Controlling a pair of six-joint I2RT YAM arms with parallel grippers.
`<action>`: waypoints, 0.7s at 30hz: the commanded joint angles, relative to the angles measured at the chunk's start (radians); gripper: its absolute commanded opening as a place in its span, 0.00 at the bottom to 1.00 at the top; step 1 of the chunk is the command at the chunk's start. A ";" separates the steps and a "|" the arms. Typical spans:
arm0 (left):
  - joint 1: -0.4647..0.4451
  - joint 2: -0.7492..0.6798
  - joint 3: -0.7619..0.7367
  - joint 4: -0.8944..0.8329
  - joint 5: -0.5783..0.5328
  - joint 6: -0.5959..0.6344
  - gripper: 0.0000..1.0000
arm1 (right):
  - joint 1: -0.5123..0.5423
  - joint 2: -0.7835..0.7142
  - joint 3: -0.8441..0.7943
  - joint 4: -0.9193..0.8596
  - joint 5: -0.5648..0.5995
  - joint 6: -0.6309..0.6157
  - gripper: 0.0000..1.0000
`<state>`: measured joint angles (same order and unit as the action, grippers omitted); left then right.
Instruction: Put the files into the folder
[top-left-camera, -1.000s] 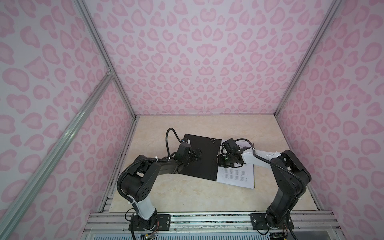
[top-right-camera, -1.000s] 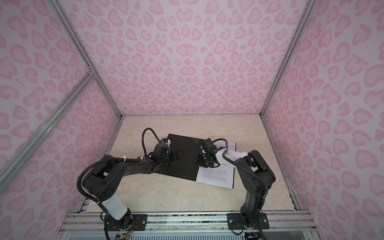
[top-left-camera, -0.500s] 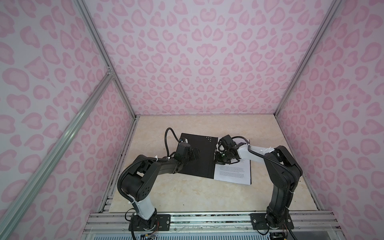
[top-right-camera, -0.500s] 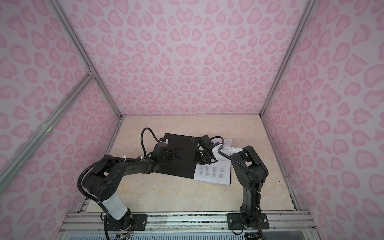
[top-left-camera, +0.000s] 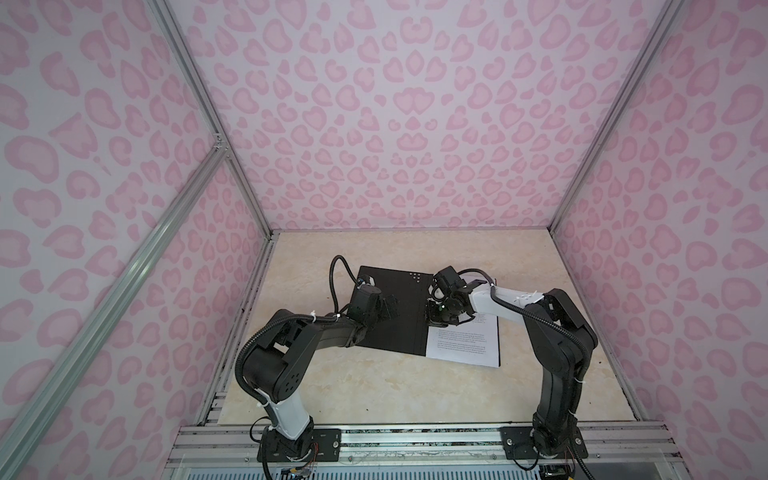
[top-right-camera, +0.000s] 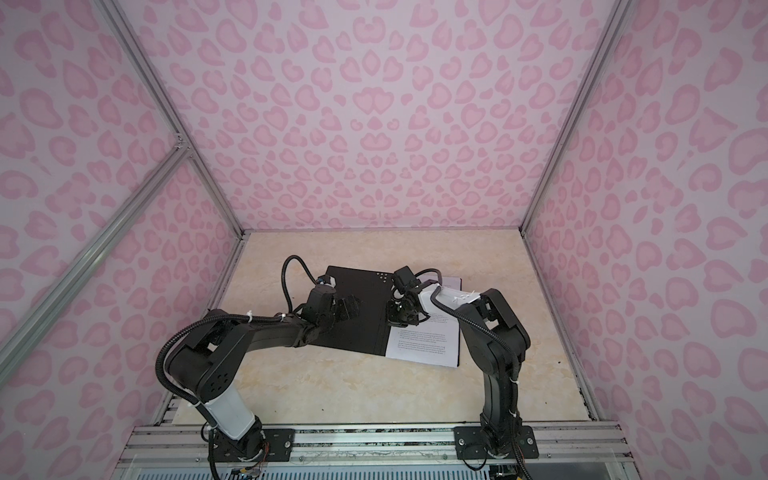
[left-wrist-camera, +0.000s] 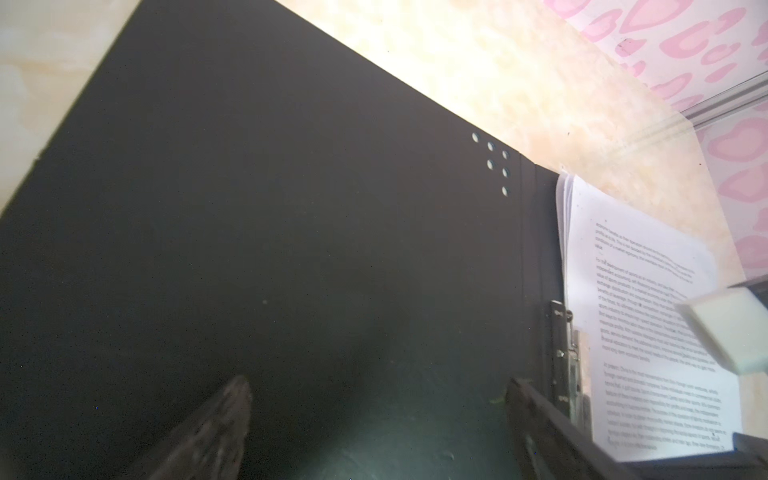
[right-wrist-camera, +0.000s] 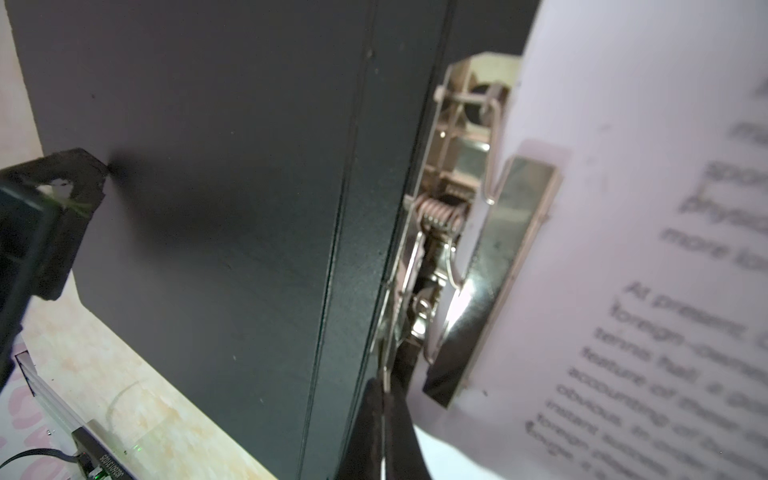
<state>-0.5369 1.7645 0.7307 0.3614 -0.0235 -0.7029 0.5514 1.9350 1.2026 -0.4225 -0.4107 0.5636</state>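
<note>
The folder (top-left-camera: 395, 318) (top-right-camera: 361, 320) lies open on the table, black inside up. The files (top-left-camera: 463, 345) (top-right-camera: 424, 345), white sheets with black text, lie stacked on its right half beside the spine. My left gripper (top-left-camera: 384, 306) (top-right-camera: 348, 305) (left-wrist-camera: 378, 415) is open, its fingers spread low over the bare black cover (left-wrist-camera: 291, 228). My right gripper (top-left-camera: 433, 316) (top-right-camera: 394, 316) (right-wrist-camera: 384, 399) is at the spine, shut on a thin lever of the metal clip (right-wrist-camera: 498, 249) (left-wrist-camera: 561, 353). The clip's shiny bar rests on the edge of the files (right-wrist-camera: 644, 199).
The beige table (top-left-camera: 395, 390) is walled by pink patterned panels on three sides. An aluminium rail (top-left-camera: 415, 440) with both arm bases runs along the front edge. A left fingertip (right-wrist-camera: 58, 199) touches the black cover in the right wrist view.
The right arm drew in to the left and its gripper settled at the spine. The files shifted slightly left with it. The left gripper stayed open on the cover.
</note>
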 joint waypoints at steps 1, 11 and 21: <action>-0.009 0.046 -0.022 -0.428 0.192 -0.089 0.97 | -0.015 -0.003 -0.004 -0.084 0.023 -0.020 0.01; -0.009 0.047 -0.021 -0.425 0.195 -0.089 0.97 | -0.029 -0.009 -0.010 -0.045 -0.027 -0.010 0.05; -0.009 0.047 -0.020 -0.427 0.194 -0.091 0.97 | -0.050 -0.040 -0.022 -0.030 -0.039 -0.001 0.12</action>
<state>-0.5388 1.7660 0.7326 0.3668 0.0128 -0.7033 0.5083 1.8935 1.1934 -0.4137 -0.4717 0.5644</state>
